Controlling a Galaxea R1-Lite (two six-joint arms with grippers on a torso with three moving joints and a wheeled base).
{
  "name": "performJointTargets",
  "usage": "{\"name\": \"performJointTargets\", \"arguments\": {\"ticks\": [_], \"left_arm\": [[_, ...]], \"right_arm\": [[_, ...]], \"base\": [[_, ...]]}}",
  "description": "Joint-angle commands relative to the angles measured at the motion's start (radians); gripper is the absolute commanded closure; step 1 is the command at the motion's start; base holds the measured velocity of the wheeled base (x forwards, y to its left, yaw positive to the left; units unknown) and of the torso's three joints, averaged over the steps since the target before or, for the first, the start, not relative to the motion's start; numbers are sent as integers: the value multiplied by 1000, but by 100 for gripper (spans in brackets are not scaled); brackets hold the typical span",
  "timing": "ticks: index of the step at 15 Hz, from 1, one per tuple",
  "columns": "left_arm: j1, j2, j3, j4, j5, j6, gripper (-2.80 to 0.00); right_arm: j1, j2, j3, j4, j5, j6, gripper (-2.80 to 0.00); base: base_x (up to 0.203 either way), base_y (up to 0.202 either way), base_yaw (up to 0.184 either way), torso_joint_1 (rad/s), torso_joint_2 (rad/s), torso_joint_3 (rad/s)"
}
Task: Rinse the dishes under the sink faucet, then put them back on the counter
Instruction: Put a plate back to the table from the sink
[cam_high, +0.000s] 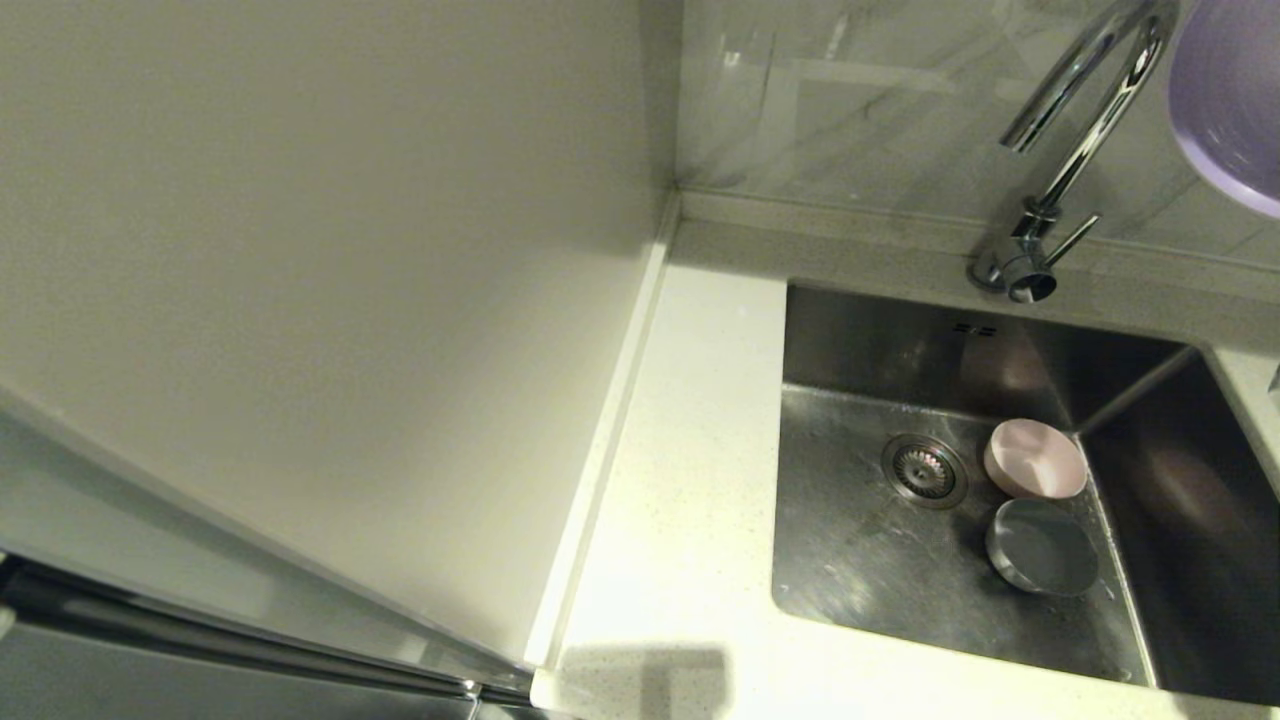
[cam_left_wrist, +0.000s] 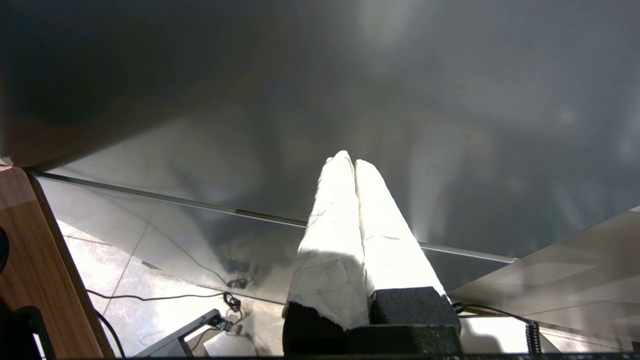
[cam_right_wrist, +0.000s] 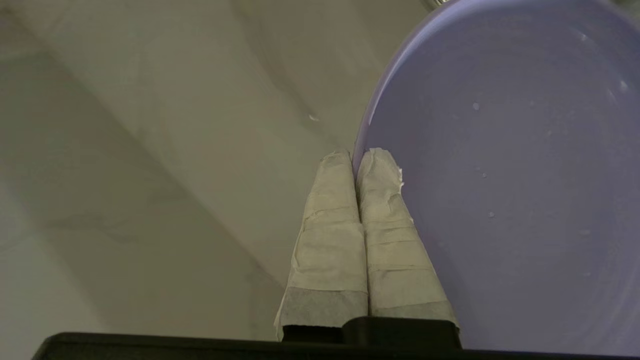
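The counter (cam_high: 690, 480) lies nearest. In the sink (cam_high: 850, 560), cup (cam_high: 1035, 459) and bowl (cam_high: 1042, 547) are seen right of the drain. The plate (cam_right_wrist: 500, 175) is pinched by the right gripper (cam_right_wrist: 361, 156) beside the faucet (cam_high: 1080, 110). The left gripper (cam_left_wrist: 349, 161) is clenched, parked.

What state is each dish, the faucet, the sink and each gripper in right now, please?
Plate: held up by its rim, wet with droplets.
Cup: in the sink, upright.
Bowl: in the sink beside the cup, sitting flat.
Faucet: no water running.
Sink: wet floor.
Right gripper: shut on the plate.
Left gripper: shut, empty, parked.
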Motion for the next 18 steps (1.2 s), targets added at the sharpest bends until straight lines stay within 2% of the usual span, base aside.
{"name": "performJointTargets", "arguments": {"ticks": [1,3,5,6,8,10,13,14,15,17,18], "left_arm": [[0,0,3,0,0,0,0],[0,0,3,0,0,0,0],[0,0,3,0,0,0,0],[0,0,3,0,0,0,0],[0,0,3,0,0,0,0],[0,0,3,0,0,0,0],[0,0,3,0,0,0,0],[0,0,3,0,0,0,0],[0,0,3,0,0,0,0],[0,0,3,0,0,0,0],[0,0,3,0,0,0,0]], "right_arm": [[-56,34,21,-12,3,-28,0],[-92,57,46,-13,9,-14,0],[-73,78,-21,19,2,111,0],[-69,83,-50,105,-15,179,0],[-68,80,-77,279,-146,348,0],[-69,70,-97,470,-202,600,0],[-80,42,-181,919,-207,996,0],[-82,30,-230,1092,-180,1162,0],[-83,22,-272,1209,-122,1304,0],[-83,10,-325,1304,63,1568,0],[-83,10,-344,1318,99,1654,0]], "base": [[0,0,0,0,0,0],[0,0,0,0,0,0],[0,0,0,0,0,0],[0,0,0,0,0,0],[0,0,0,0,0,0],[0,0,0,0,0,0],[0,0,0,0,0,0],[0,0,0,0,0,0],[0,0,0,0,0,0],[0,0,0,0,0,0],[0,0,0,0,0,0]]}}
